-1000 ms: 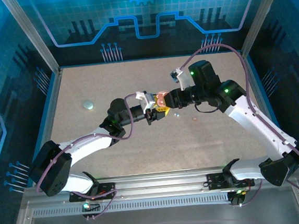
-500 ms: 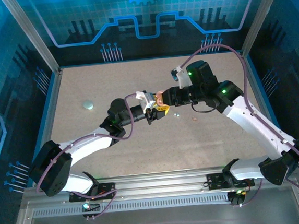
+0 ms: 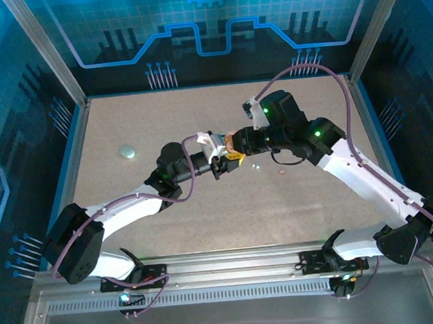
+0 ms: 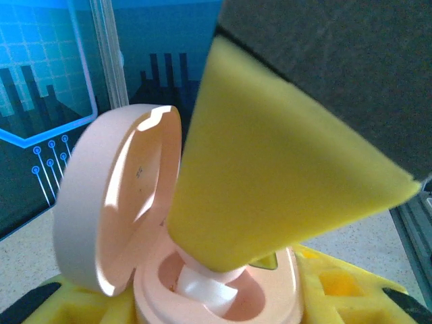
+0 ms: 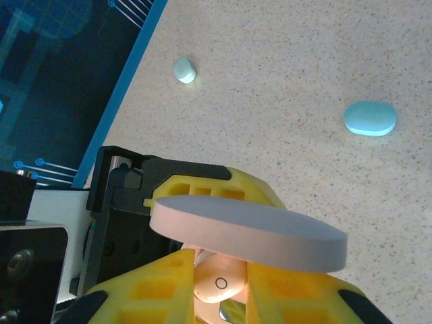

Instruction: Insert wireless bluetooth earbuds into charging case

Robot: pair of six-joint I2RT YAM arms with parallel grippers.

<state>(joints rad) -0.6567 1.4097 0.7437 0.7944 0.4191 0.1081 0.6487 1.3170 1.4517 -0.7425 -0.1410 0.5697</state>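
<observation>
found left gripper [image 3: 230, 161] pressed onto the base of the pink charging case [image 4: 223, 307], yellow fingers [image 4: 337, 290] flanking it on both sides. noted case raised above the table [image 3: 197, 110], near its middle, with lid [image 4: 115, 202] hinged open and standing nearly upright. found right gripper [image 3: 235, 141] meeting it tip to tip from the far right, pinching one pale earbud [image 5: 217, 283] between its yellow pads [image 5: 290, 297]. located that earbud at the mouth of a well in the case base, just under the open lid; cannot tell whether fully seated. recorded a loose pale blue earbud [image 5: 183, 69] and a pale blue oval case [image 5: 370, 118] lying apart on the table beyond. marked a tiny pale piece [image 3: 255, 166] and a tiny pinkish piece [image 3: 282, 171] on the table just right of the grippers in the top view.
</observation>
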